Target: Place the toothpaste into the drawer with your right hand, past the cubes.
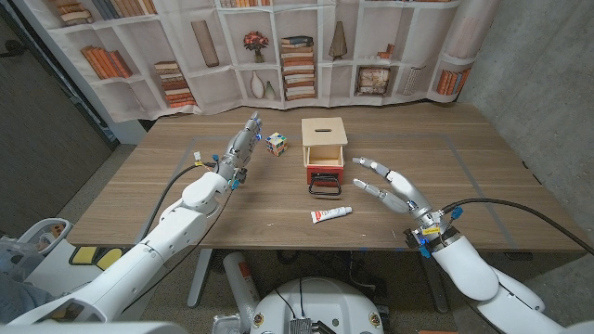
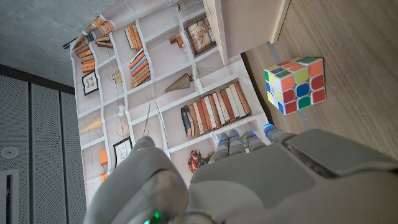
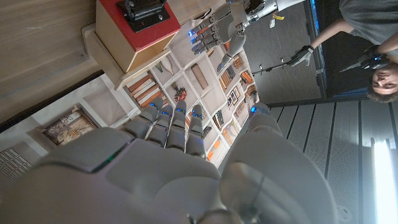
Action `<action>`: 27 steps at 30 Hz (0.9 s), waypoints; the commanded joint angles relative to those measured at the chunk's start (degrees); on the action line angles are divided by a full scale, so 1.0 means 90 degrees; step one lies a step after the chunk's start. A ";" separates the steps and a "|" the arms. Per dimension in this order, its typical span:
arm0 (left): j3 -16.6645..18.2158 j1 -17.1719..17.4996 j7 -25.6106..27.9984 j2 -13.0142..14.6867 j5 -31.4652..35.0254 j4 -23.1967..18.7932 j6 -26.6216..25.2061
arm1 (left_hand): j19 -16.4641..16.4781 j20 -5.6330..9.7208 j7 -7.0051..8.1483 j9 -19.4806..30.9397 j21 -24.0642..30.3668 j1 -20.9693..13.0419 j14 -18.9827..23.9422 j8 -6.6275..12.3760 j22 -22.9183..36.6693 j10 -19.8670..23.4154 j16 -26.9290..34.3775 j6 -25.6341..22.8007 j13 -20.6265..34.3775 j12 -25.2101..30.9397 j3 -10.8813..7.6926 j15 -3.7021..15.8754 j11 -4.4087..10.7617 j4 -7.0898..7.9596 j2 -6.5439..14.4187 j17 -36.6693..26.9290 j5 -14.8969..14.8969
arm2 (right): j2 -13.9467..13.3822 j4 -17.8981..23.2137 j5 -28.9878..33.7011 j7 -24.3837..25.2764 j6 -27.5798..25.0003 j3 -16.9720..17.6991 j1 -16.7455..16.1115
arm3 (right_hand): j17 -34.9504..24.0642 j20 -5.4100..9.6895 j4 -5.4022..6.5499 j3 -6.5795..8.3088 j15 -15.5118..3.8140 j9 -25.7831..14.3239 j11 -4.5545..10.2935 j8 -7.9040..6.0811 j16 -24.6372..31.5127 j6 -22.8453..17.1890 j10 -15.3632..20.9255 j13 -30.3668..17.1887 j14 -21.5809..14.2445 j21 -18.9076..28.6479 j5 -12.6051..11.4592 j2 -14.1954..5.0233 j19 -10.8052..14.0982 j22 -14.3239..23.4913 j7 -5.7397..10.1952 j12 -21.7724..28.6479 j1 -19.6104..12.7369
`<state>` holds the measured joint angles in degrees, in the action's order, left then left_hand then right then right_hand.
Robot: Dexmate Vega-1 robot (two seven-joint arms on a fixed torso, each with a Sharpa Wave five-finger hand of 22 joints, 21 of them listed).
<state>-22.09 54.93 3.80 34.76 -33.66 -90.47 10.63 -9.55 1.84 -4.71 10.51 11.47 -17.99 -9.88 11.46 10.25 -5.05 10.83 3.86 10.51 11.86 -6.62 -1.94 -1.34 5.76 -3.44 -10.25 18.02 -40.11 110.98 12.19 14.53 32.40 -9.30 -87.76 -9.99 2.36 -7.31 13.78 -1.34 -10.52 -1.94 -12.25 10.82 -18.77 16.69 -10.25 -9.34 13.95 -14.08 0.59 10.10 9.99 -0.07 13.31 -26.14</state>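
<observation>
One toothpaste tube (image 1: 330, 214) lies flat on the wooden table (image 1: 139, 199), white with a red end, near the front edge and just in front of the drawer box (image 1: 324, 153). That box is a single small wooden unit with a slotted top, a red front and a black handle facing the robot; its drawer is open. One colourful cube (image 1: 276, 143) stands on the table just left of the box, apart from it; the left wrist view shows the same cube (image 2: 295, 84) on the wood beyond the left hand's fingertips.

The right hand (image 1: 390, 185) hovers to the right of the box and tube, fingers spread apart and holding nothing, not touching the toothpaste. The left hand (image 1: 240, 148) is raised near the cube, fingers straight and close together, empty, clear of the cube.

Behind the table hangs a printed bookshelf backdrop (image 1: 278, 46). In the right wrist view one person (image 3: 373, 43) shows at the edge.
</observation>
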 commanded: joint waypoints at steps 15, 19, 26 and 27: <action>0.0021 0.0163 0.0147 0.0064 0.0050 -0.0230 -0.0072 | -0.0221 0.0101 -0.0015 0.0017 -0.0005 -0.0014 -0.0008 -0.0011 0.0013 -0.0012 -0.0021 -0.0027 0.0019 -0.0022 0.0038 -0.0008 -0.0004 -0.0003 0.0060 -0.0010 0.0008 | -0.0231 0.0331 0.1162 0.0413 -0.0541 -0.0093 -0.0042 | -0.0012 0.0044 -0.0088 0.0048 -0.0033 -0.0031 0.0073 0.0000 -0.0003 -0.0056 0.0050 -0.0029 -0.0080 -0.0041 -0.0021 0.0000 0.0094 0.0038 0.0077 -0.0013 -0.0184; 0.0011 0.0155 0.0143 0.0057 0.0064 -0.0237 -0.0059 | -0.0217 0.0100 -0.0015 0.0017 -0.0003 -0.0016 -0.0004 -0.0012 0.0013 -0.0013 -0.0020 -0.0026 0.0019 -0.0023 0.0043 -0.0003 -0.0008 -0.0003 0.0063 -0.0010 0.0007 | -0.0225 0.0525 0.1633 0.0670 -0.0771 -0.0052 -0.0165 | -0.0013 0.0045 -0.0099 0.0054 -0.0043 -0.0032 0.0086 -0.0001 -0.0003 -0.0073 0.0063 -0.0030 -0.0090 -0.0049 -0.0025 0.0003 0.0098 0.0038 0.0089 -0.0012 -0.0209; 0.0009 0.0161 0.0137 0.0066 0.0081 -0.0248 -0.0046 | -0.0217 0.0098 -0.0014 0.0017 -0.0003 -0.0019 -0.0003 -0.0012 0.0013 -0.0011 -0.0020 -0.0031 0.0019 -0.0023 0.0050 -0.0003 -0.0008 -0.0004 0.0067 -0.0010 0.0007 | -0.0284 0.0738 0.2103 0.0903 -0.1108 -0.0096 -0.0256 | -0.0014 0.0040 -0.0111 0.0057 -0.0054 -0.0033 0.0100 0.0003 -0.0010 -0.0088 0.0067 -0.0031 -0.0084 -0.0064 -0.0028 0.0013 0.0091 0.0040 0.0093 -0.0017 -0.0235; 0.0012 0.0164 0.0146 0.0062 0.0078 -0.0249 -0.0047 | -0.0219 0.0095 -0.0013 0.0017 -0.0004 -0.0020 -0.0005 -0.0011 0.0013 -0.0012 -0.0020 -0.0034 0.0019 -0.0023 0.0051 -0.0002 -0.0009 -0.0004 0.0067 -0.0010 0.0006 | -0.0296 0.0750 0.2135 0.0925 -0.1142 -0.0108 -0.0257 | -0.0014 0.0039 -0.0112 0.0057 -0.0054 -0.0033 0.0104 0.0003 -0.0008 -0.0090 0.0069 -0.0031 -0.0091 -0.0065 -0.0028 0.0015 0.0092 0.0040 0.0101 -0.0017 -0.0238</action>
<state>-21.94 56.24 5.09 35.26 -33.16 -92.46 10.06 -9.56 1.84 -4.70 10.51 11.47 -17.99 -9.88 11.46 10.25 -5.05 10.83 3.87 10.51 11.64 -6.20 -1.94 -1.34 5.83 -3.44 -10.25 18.02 -42.08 115.01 24.81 19.45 26.32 -10.02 -88.77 -9.99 2.04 -8.00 14.16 -1.64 -10.52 -1.34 -12.25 10.82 -19.45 17.31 -10.25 -9.64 13.51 -14.08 0.91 10.40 10.29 0.61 13.31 -27.66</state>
